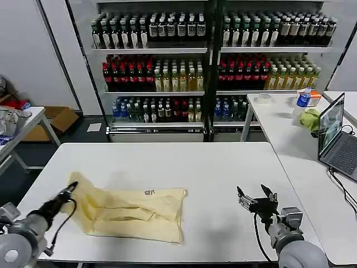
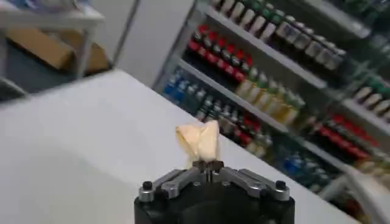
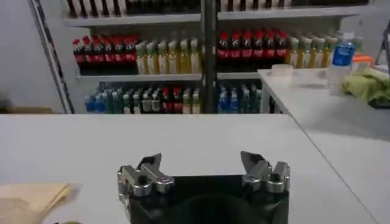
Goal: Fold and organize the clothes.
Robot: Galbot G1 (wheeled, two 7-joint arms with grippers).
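With only a small pinch of the cream garment (image 1: 131, 210) clamped in the left gripper (image 1: 70, 191) near the table's (image 1: 184, 162) front-left edge, the cloth may slip free mid-fold, while the right gripper (image 1: 256, 196) hovers spread wide and empty front-right.

We count one pale yellow garment (image 1: 131, 214) on the near white table (image 1: 212, 167), and two grippers over that table: the left gripper (image 1: 68, 192) with its fingers closed on a corner of the garment, the right gripper (image 1: 256, 196) with its fingers apart and holding nothing. To the right stands a second table (image 1: 279, 120) bearing one laptop (image 1: 334, 134), one green cloth (image 1: 310, 119) and one blue-capped bottle (image 1: 303, 99). Far behind, we count two shelving units (image 1: 212, 67) full of bottles.
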